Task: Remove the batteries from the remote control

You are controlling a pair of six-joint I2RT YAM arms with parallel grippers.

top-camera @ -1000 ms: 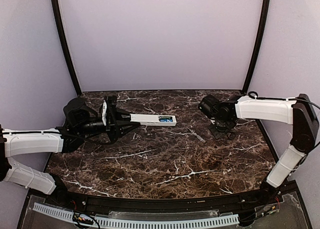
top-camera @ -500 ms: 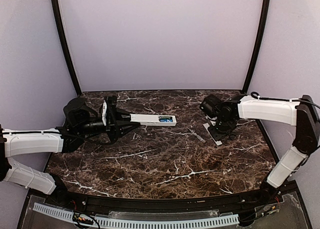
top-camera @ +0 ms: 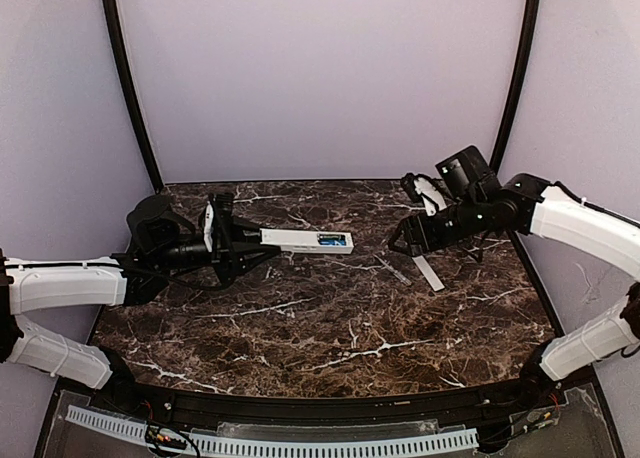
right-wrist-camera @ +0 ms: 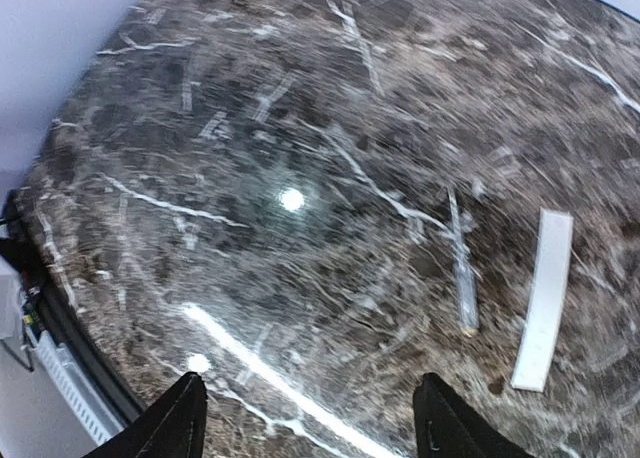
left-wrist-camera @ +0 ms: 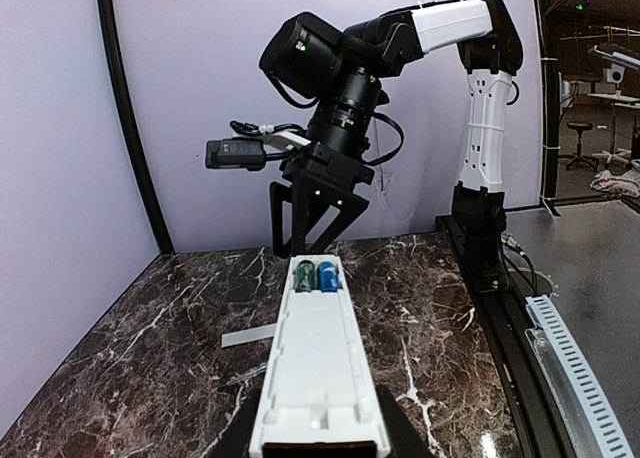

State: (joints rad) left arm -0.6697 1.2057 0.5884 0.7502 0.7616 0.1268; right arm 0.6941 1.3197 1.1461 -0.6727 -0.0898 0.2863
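Note:
The white remote control (top-camera: 306, 240) is held level above the table, with my left gripper (top-camera: 262, 241) shut on its near end. In the left wrist view the remote control (left-wrist-camera: 318, 358) runs away from my left gripper (left-wrist-camera: 318, 444). Its open compartment at the far end holds a green battery (left-wrist-camera: 304, 277) and a blue battery (left-wrist-camera: 328, 276). My right gripper (top-camera: 400, 242) hangs raised to the right of that end, open and holding nothing. The right wrist view shows my right gripper (right-wrist-camera: 315, 420) above the table. The pale-grey cover strip (top-camera: 429, 272) lies flat on the marble.
A thin grey rod (top-camera: 400, 274) lies just left of the cover strip (right-wrist-camera: 545, 298). The marble table (top-camera: 330, 328) is walled by purple panels at the back and sides. A black rail (top-camera: 320, 408) runs along the near edge.
My right gripper has opened, left the cover strip on the table, and risen up and to the left. The left arm and remote have not moved.

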